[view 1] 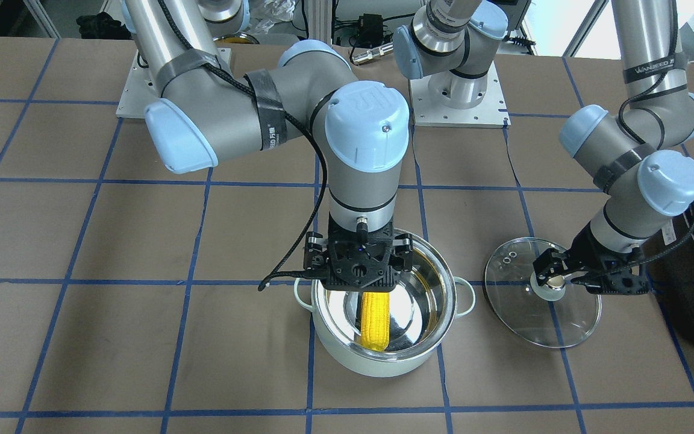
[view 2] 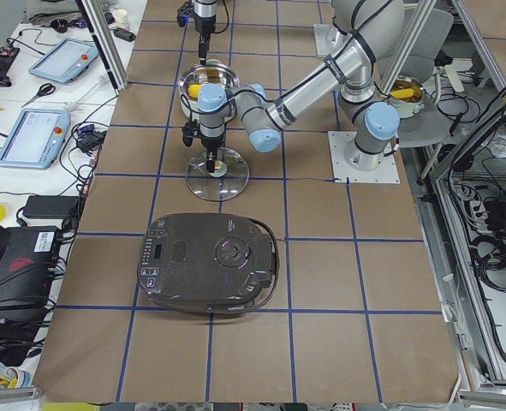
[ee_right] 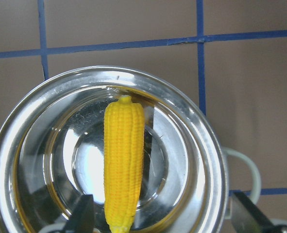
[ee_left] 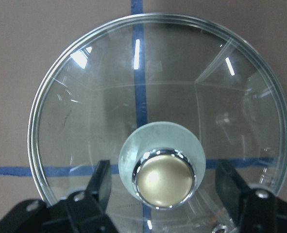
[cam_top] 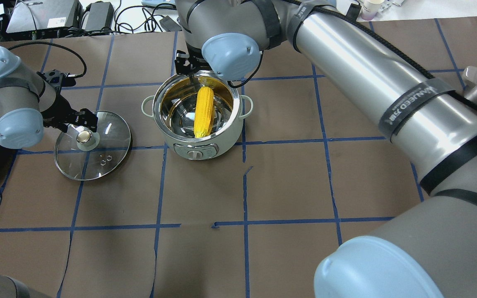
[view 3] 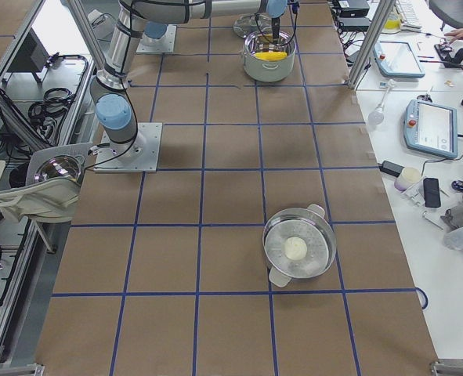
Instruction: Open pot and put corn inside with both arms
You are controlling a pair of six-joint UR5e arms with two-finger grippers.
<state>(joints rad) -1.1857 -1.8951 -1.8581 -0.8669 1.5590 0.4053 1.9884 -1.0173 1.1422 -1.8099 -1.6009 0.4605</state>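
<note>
Yellow ribbed corn (ee_right: pixel 124 162) lies inside steel-lined mint pot (view 1: pixel 347 360).

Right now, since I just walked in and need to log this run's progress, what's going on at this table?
The glass lid is off and lies on the table beside the pot. The left tool hangs over it, open, with a finger on either side of the knob and not gripping it. The corn is inside the pot, tilted, with one end near the steel wall. The right tool is above it, open, not holding the corn.
</note>
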